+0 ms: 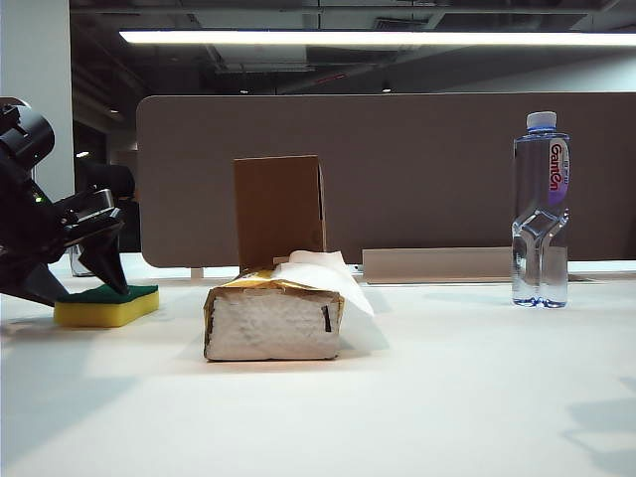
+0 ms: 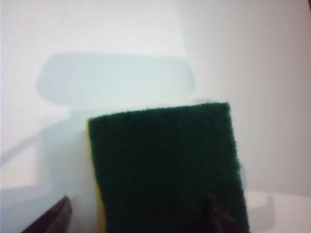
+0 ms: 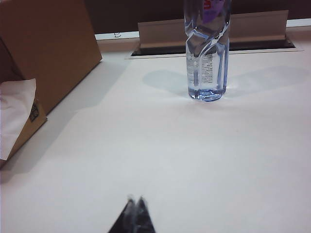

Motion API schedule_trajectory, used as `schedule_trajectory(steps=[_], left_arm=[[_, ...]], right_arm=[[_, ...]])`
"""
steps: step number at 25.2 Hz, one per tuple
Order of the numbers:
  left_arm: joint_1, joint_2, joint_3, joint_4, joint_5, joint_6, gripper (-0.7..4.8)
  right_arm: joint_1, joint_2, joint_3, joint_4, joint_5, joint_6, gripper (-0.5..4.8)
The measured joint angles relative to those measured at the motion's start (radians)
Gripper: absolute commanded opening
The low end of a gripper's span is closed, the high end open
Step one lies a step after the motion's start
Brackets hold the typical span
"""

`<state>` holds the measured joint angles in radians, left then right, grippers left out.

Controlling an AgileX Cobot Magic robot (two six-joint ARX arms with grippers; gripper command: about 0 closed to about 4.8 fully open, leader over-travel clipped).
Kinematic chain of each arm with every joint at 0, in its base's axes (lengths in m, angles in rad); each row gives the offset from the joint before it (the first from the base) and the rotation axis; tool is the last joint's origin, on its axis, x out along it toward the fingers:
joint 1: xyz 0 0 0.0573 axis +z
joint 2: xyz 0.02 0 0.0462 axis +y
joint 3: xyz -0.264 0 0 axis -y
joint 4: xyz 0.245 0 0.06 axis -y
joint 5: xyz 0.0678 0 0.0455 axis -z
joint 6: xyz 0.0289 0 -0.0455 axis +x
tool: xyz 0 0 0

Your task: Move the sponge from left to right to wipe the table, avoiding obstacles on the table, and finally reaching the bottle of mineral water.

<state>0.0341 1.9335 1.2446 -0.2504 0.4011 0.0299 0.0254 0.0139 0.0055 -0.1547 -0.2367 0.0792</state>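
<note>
1. At the sponge [image 1: 106,305] at the exterior view's lower left, the left gripper [image 1: 75,283] is seen spread, nothing yet pinched.
2. Both yellow sides should be squeezed evenly.
3. The right gripper [image 3: 135,213] is pressed together, empty, facing the bottle [image 3: 206,53].
4. The tissues [image 1: 274,316] and box [image 1: 279,210] must be skirted.

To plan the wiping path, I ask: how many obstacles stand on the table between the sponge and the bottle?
2. The tissue pack lies in front, near the middle; the cardboard box stands upright just behind it. Anything behind the box would be hidden.

A ceiling strip light [image 1: 378,38] glares overhead; soft shadows on the table [image 1: 447,397]; left wrist view blurred.
</note>
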Motion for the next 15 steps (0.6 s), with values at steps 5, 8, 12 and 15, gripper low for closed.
schedule_trajectory(steps=[5, 8, 12, 15], left_arm=[[-0.006, 0.004, 0.000, 0.003, -0.001, 0.019, 3.53], [-0.015, 0.014, 0.003, 0.010, 0.000, 0.019, 2.67], [-0.025, 0.023, 0.005, 0.016, 0.008, 0.019, 2.31], [-0.026, 0.023, 0.005, 0.019, 0.008, 0.019, 1.71]], right_arm=[[0.000, 0.000, 0.000, 0.000, 0.000, 0.000, -0.01], [0.000, 0.000, 0.000, 0.000, 0.000, 0.000, -0.01], [0.000, 0.000, 0.000, 0.000, 0.000, 0.000, -0.01], [0.000, 0.000, 0.000, 0.000, 0.000, 0.000, -0.01]])
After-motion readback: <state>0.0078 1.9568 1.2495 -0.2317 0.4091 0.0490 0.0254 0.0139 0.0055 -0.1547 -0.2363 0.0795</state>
